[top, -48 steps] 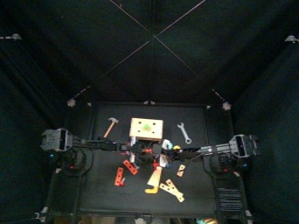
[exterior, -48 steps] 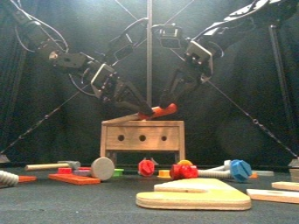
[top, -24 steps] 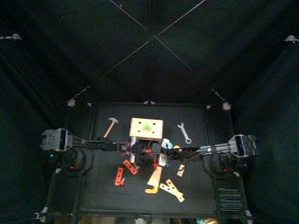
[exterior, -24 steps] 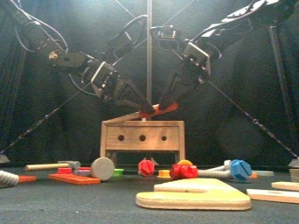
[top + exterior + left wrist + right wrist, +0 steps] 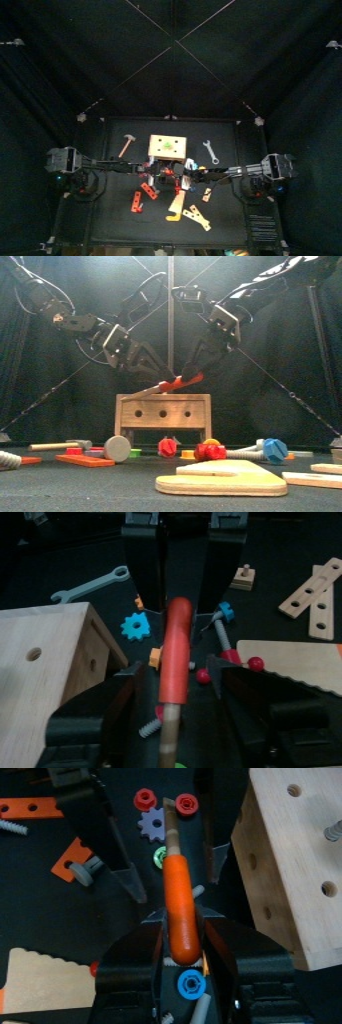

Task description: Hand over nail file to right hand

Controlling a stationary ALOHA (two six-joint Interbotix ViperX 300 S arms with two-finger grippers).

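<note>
The nail file (image 5: 179, 383) has a red-orange handle and hangs in the air in front of the wooden box (image 5: 163, 413). My right gripper (image 5: 193, 370) is shut on its handle; in the right wrist view (image 5: 183, 928) the jaws clamp the orange handle (image 5: 181, 903). My left gripper (image 5: 148, 367) is open, just to the left of the file. In the left wrist view its jaws (image 5: 181, 680) stand spread on either side of the file (image 5: 173, 647). In the top view both grippers meet at the table's middle, left (image 5: 158, 179) and right (image 5: 189, 180).
The wooden box (image 5: 166, 147) stands at mid-table, with a hammer (image 5: 127, 142) to its left and a wrench (image 5: 210, 152) to its right. Wooden boards (image 5: 221, 481), red and blue pieces (image 5: 210, 449) and an orange block (image 5: 84, 459) lie at the front.
My left gripper has opened and let go of the file. The file stays in my right gripper.
</note>
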